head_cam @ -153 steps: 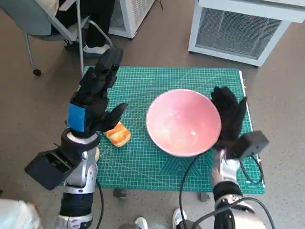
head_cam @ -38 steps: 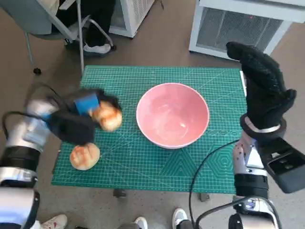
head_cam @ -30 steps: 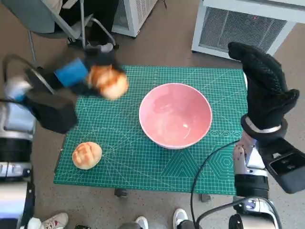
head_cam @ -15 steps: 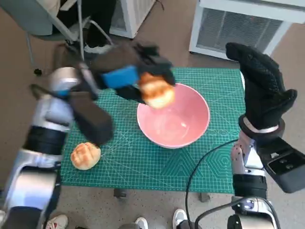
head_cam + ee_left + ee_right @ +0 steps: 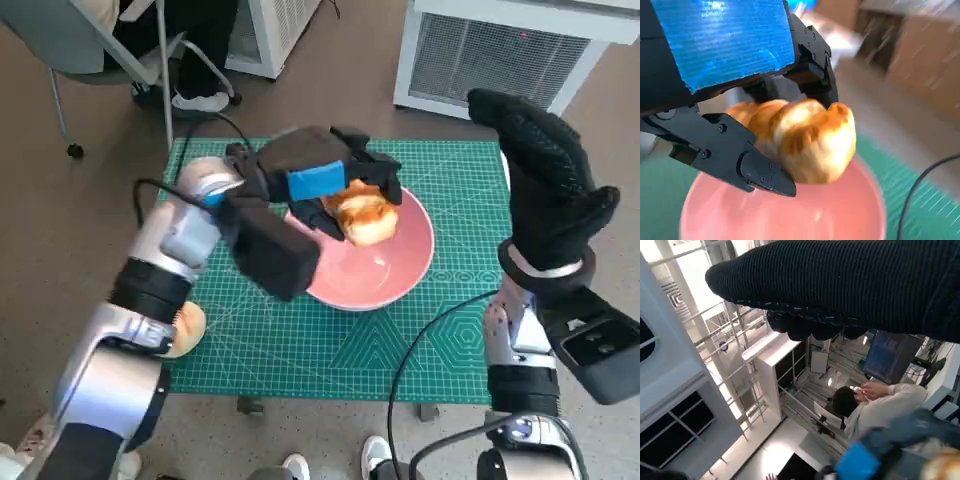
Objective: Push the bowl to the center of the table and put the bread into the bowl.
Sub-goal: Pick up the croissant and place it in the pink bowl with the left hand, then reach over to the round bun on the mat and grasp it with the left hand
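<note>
1. Moved since 0.5 s ago: left hand [image 5: 325, 185] has carried the bread roll [image 5: 365, 218] from the bowl's far-left rim to over the bowl's inside; arm now stretched across the mat.
2. 2nd roll [image 5: 188, 325] sits at the mat's left edge, half hidden by the left forearm, well apart from the bowl. Not yet handled.
3. Left hand: fingers [image 5: 740, 150] wrapped round the roll from both sides, firm hold, roll above the pink floor of the bowl, not touching it as far as wrist view shows.
4. Bowl [image 5: 405, 275] approx. mid-mat on green cutting mat [image 5: 440, 340]; push step looks done.
5. Right hand [image 5: 545, 195] raised off to the right, fingers spread, holding nothing, well clear of bowl.
6. Meaning: 1st roll is at drop point. Next, prob.: release it, then fetch the other.
</note>
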`<state>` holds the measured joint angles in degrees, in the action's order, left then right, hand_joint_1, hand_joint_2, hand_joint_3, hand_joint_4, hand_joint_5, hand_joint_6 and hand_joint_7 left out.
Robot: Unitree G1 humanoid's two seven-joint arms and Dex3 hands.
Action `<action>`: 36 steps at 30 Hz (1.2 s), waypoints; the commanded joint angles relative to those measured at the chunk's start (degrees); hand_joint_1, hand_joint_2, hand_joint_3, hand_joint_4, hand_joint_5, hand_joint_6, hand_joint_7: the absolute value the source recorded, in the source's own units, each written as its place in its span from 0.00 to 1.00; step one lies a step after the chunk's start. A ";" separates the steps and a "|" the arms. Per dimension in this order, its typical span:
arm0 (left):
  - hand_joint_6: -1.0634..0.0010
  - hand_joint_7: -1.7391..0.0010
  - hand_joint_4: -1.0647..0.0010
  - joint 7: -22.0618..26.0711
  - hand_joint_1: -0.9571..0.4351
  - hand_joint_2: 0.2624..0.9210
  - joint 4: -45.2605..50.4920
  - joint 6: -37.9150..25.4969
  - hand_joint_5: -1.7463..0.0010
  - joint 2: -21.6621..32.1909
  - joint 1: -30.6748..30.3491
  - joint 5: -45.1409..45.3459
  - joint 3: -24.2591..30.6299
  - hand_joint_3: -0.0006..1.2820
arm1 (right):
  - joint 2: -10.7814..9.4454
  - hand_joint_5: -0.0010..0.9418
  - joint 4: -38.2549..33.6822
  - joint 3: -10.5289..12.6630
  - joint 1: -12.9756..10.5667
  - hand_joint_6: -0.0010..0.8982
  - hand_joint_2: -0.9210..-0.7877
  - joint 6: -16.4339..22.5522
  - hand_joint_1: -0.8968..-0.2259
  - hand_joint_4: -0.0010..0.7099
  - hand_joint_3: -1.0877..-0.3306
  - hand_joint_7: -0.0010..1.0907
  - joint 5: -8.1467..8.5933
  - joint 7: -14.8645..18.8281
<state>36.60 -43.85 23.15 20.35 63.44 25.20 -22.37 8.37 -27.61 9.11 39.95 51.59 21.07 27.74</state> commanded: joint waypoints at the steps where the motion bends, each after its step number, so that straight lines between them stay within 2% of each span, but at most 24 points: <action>1: 0.82 0.98 0.97 4.26 0.61 0.84 3.78 -7.04 0.98 0.41 -0.64 0.01 -0.34 0.02 | -0.24 0.49 0.56 0.29 -1.61 0.00 0.00 -0.91 0.45 0.00 0.39 0.60 1.15 0.51; 4: 0.84 0.99 0.99 4.87 0.58 0.82 6.61 -8.10 0.99 0.98 -2.37 -0.96 0.38 0.01 | -0.31 0.49 1.04 0.29 -1.90 0.00 0.00 -1.24 0.45 0.00 0.40 0.61 1.16 0.32; 10: 0.84 1.00 1.00 3.42 0.54 0.81 12.65 -5.39 1.00 3.77 -6.65 -2.67 2.41 0.00 | -0.59 0.50 1.77 0.20 -2.33 0.00 0.00 -1.40 0.45 0.00 0.40 0.62 0.57 -0.21; 17: 0.82 0.99 1.00 4.11 0.52 0.81 22.65 -0.91 1.00 8.72 -14.09 -9.73 8.46 0.00 | -0.72 0.50 2.86 0.14 -2.97 0.00 0.00 -1.68 0.45 0.00 0.41 0.63 0.36 -0.50; 22: 0.76 0.98 0.91 4.66 0.51 0.82 27.97 4.48 0.98 13.39 -20.73 -15.92 13.64 0.00 | -0.54 0.50 3.61 0.26 -3.66 0.00 0.00 -1.75 0.45 0.00 0.41 0.63 0.67 -0.25; 28: 0.72 0.97 0.82 4.52 0.47 0.86 32.71 8.99 0.99 19.61 -29.69 -20.67 20.08 0.01 | -0.26 0.51 4.56 0.48 -4.36 0.00 0.00 -2.59 0.45 0.00 0.43 0.64 2.19 0.38; 32: 0.69 0.97 0.78 4.76 0.47 0.87 37.39 8.38 0.99 24.77 -36.42 -21.44 24.73 0.00 | -0.35 0.54 5.27 0.53 -4.72 0.00 0.00 -2.86 0.44 0.00 0.45 0.66 2.34 0.29; 36: 0.67 0.97 0.76 5.68 0.48 0.87 42.80 4.96 0.99 29.74 -44.27 -21.40 29.35 0.00 | -0.51 0.55 5.76 0.52 -4.89 0.00 0.00 -3.31 0.44 0.00 0.46 0.66 2.34 0.21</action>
<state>41.41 -4.96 29.61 46.59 23.70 4.48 3.93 8.08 -22.18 9.51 36.54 49.11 22.73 27.67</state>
